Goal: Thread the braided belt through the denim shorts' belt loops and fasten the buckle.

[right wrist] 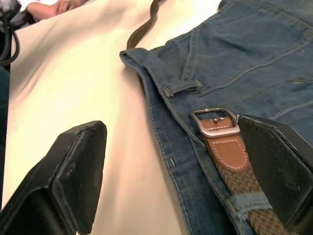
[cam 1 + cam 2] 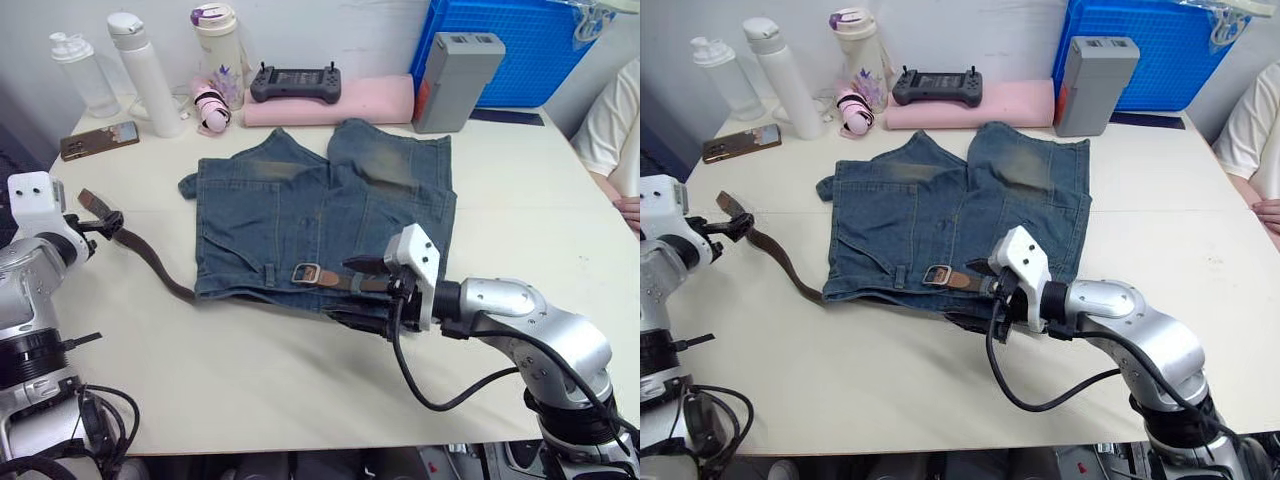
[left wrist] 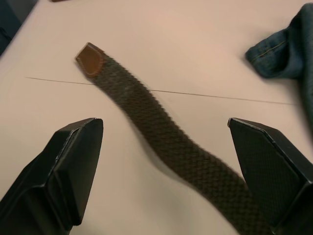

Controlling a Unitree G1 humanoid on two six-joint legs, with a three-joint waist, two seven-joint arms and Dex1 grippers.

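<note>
The denim shorts (image 2: 320, 215) lie flat mid-table, waistband toward me. The braided belt (image 2: 150, 255) leaves the waistband's left end and curves up-left to its flat brown tip (image 3: 89, 59). My left gripper (image 3: 164, 122) is open, its fingers (image 3: 63, 171) wide on either side of the strap near that tip, not touching it. The silver buckle (image 1: 213, 117) rests on the waistband, its strap passing under a belt loop (image 1: 244, 201); another belt loop (image 1: 182, 88) sits empty beside it. My right gripper (image 2: 358, 292) is open around the waistband just right of the buckle.
Along the back edge stand bottles (image 2: 150, 75), a phone (image 2: 98, 140), a black controller (image 2: 295, 83) on a pink pad (image 2: 330, 105), a grey box (image 2: 455, 80) and a blue crate (image 2: 520, 50). A person's arm (image 2: 615, 140) is at the right.
</note>
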